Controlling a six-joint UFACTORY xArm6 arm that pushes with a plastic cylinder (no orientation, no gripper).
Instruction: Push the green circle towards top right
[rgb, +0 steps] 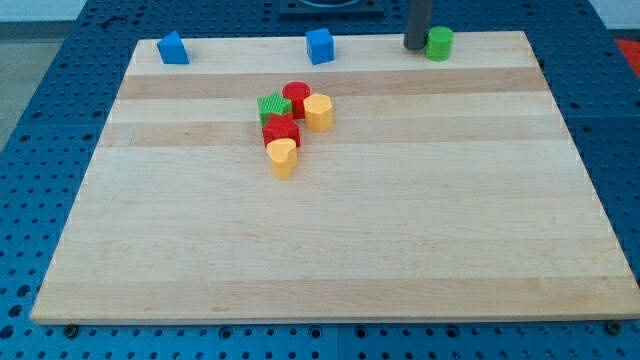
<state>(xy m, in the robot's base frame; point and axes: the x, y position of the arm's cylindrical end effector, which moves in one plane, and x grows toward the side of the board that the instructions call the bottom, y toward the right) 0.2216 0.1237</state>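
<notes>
The green circle (439, 43) stands at the top edge of the wooden board (330, 250), right of centre. My tip (415, 47) is down on the board, touching the green circle's left side. The dark rod rises from there out of the view's top.
A blue block (173, 48) sits at the top left and a blue block (319, 46) at top centre. A cluster lies left of centre: a green star (271, 107), a red cylinder (296, 97), a yellow block (318, 112), a red block (281, 131) and a yellow heart (283, 157).
</notes>
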